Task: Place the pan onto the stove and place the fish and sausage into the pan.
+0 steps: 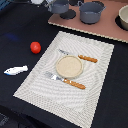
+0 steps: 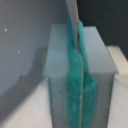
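The small dark grey-blue pan (image 1: 59,6) is held by my gripper just above the left end of the tan stove (image 1: 107,30), partly over a black burner disc (image 1: 68,15). My gripper (image 1: 48,4) is at the top edge of the exterior view, at the pan's side. In the wrist view its teal pads (image 2: 75,75) are pressed together, with the pan's thin side wall gripped between them. The red-orange sausage (image 1: 35,47) and the white fish (image 1: 16,70) with blue marks lie on the dark table at the exterior view's left, far from the gripper.
A larger grey pot (image 1: 91,11) stands on the stove beside the pan. Another round vessel (image 1: 123,19) is at the stove's right end. A pale woven placemat (image 1: 35,85) holds a plate (image 1: 68,66), a fork (image 1: 52,76) and cutlery with orange handles (image 1: 88,59).
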